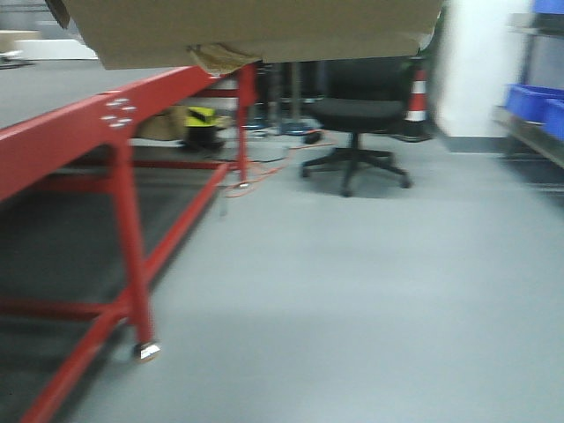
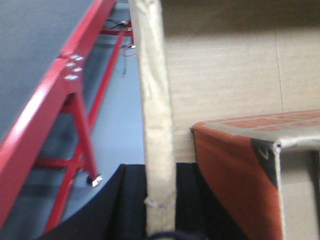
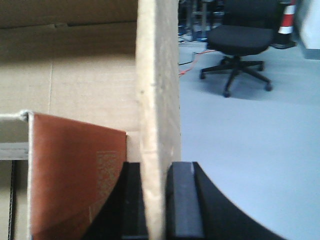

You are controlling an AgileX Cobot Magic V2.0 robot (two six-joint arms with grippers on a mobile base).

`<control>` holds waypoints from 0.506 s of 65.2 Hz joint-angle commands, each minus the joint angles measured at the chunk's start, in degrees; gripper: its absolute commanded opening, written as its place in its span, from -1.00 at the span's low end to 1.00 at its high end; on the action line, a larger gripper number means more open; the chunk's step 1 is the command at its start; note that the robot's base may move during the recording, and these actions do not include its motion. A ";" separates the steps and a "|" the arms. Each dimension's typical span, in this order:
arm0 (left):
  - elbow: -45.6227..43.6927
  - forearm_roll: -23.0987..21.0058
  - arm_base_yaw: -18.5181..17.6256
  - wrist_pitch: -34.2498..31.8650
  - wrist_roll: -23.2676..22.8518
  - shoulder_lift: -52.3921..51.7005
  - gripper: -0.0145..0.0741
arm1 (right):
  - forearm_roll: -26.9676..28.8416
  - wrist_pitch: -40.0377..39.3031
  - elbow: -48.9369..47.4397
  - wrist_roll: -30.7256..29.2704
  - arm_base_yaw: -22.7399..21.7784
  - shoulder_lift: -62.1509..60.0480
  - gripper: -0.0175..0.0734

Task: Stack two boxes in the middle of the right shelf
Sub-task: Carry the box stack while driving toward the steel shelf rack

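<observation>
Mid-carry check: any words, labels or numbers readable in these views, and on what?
Nothing is legible.
Orange inner box: pale print along its top edge and a faint printed patch on its side, both too blurred.
Its black corner patch: a light mark, unreadable.
Cardboard box: plain, no print showing.

Matt corrugated cardboard box (image 1: 256,31), red-painted metal table frame (image 1: 123,203), smooth grey floor (image 1: 352,291), blue plastic bins (image 1: 529,99)
</observation>
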 commanded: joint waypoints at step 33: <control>-0.71 -0.31 -0.21 -2.86 0.05 -0.54 -0.92 | -0.43 -5.40 -0.75 0.30 0.05 -0.97 -0.95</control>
